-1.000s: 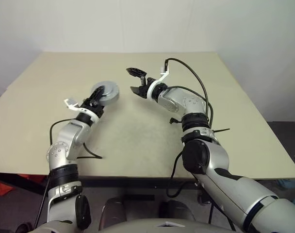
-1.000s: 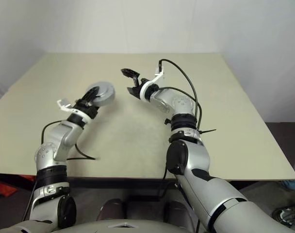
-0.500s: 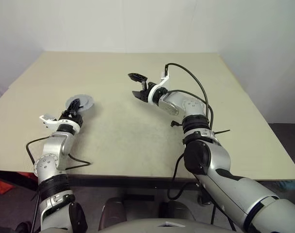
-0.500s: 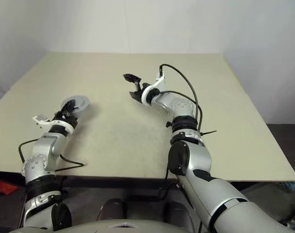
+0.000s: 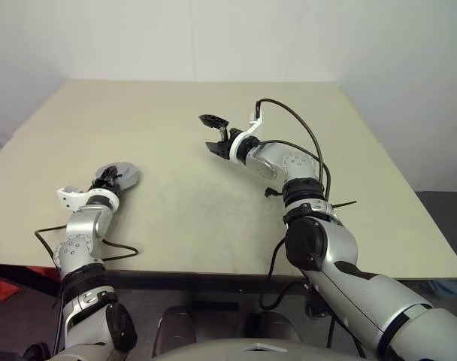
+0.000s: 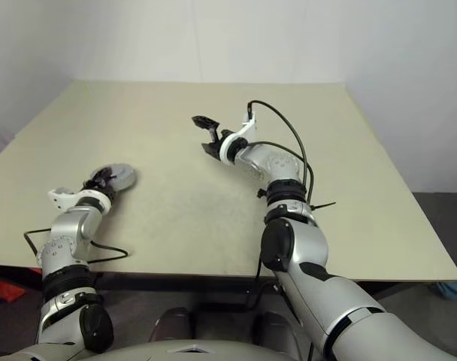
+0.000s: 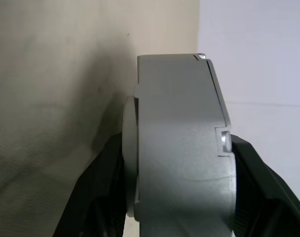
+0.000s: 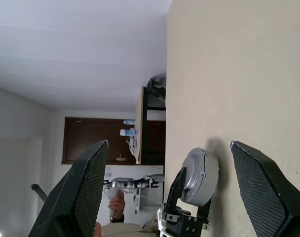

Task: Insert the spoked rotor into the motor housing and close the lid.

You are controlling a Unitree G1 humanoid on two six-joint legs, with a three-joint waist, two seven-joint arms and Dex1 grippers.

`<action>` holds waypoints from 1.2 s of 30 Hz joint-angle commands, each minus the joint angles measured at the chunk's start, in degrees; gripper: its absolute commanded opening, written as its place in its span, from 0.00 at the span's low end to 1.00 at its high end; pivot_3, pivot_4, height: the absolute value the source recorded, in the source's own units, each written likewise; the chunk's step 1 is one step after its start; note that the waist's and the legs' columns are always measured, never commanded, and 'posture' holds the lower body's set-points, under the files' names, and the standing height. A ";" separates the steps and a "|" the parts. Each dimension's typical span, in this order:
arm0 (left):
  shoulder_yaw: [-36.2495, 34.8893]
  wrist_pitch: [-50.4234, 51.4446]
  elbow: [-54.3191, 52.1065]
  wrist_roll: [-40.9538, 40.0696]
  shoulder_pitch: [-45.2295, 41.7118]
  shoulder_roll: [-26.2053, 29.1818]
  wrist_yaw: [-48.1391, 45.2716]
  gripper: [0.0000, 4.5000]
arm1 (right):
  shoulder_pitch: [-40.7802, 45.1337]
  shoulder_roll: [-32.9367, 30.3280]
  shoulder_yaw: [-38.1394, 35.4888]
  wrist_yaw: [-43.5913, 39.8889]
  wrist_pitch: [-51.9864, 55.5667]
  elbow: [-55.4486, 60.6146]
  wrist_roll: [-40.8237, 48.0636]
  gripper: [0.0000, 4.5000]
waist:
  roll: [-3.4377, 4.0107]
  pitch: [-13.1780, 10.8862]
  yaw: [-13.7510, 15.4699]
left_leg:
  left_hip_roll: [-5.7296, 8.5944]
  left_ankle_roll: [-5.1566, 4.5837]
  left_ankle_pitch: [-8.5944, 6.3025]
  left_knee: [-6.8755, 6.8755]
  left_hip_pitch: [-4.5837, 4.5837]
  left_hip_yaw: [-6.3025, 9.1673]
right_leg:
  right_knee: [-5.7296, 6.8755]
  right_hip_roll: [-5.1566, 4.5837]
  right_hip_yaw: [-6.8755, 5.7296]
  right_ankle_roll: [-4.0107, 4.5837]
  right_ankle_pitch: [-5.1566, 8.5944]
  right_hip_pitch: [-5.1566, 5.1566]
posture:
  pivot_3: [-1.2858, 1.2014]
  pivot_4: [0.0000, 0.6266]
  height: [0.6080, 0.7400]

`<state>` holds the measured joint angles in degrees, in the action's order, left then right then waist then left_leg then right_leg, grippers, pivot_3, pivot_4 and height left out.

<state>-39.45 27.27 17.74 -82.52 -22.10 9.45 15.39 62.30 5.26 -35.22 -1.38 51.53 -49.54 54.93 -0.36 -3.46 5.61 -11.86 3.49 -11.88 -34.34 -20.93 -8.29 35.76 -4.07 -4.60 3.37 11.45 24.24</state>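
Since a second ago the left arm has swung outward and down, carrying the closed motor unit from near the table's middle to its left side; the right arm has barely shifted.

On the left, the left gripper (image 5: 112,179) is clamped across the housing (image 5: 122,175), its lid (image 7: 179,148) already shut over it. The wrist view shows the two black fingers (image 7: 103,192) pressing on opposite faces of the grey-silver disc, one on each side. The unit sits low over the table (image 5: 213,203), near its left edge; I cannot tell whether it touches the surface. The rotor is presumably inside, though the closed casing hides it.

The unit looks like solid metal, so I judge it stiff, fairly heavy for its size and smooth enough to slip. Pinching across the flat faces, as now, seems safest, since the rounded rim gives the pads little to bite on. A notch shows on the rim beside the right-hand finger.

In the head views the disc's broad face looks tipped partly upward and forward. Being round, it has no long axis; its short axis runs between the fingers.

To the right, over the table's middle, the right gripper (image 5: 213,133) hangs above the surface with its jaws spread wide and nothing between them, pointing toward the left arm.
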 commanded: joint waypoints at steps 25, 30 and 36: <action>-3.96 -9.61 0.09 12.12 1.22 0.52 9.67 0.99 | 2.43 0.38 -0.28 -0.29 -0.47 -1.42 0.22 1.00 | -0.03 0.07 -1.82 | -0.01 0.13 0.07 0.12 1.28 -0.10 | 0.01 0.01 0.12 -0.04 0.31 -1.08 | 0.52 0.00 1.00; -4.59 -11.91 1.12 14.74 1.74 0.58 12.59 0.99 | 2.43 0.35 -0.23 -0.25 -0.34 -1.72 0.03 1.00 | 0.17 0.20 -3.06 | -0.10 0.25 0.15 0.13 1.53 -0.13 | 0.03 0.10 0.09 -0.03 0.31 -1.18 | 0.52 0.00 1.00; -4.53 -11.36 1.12 14.42 2.03 -0.05 13.40 0.99 | 2.45 0.38 -0.10 -0.28 -0.04 -1.91 -0.16 1.00 | 0.36 0.31 -3.49 | -0.26 0.25 0.15 0.14 1.69 -0.23 | 0.02 0.22 0.09 -0.03 0.32 -1.22 | 0.52 0.00 1.00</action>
<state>-40.73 17.30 16.26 -70.26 -22.85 8.97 25.67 62.37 5.68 -35.28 -1.25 51.36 -52.00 54.14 0.00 -3.15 2.13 -12.13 3.74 -11.74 -34.19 -19.23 -8.51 35.78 -3.82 -4.51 3.34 11.77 23.02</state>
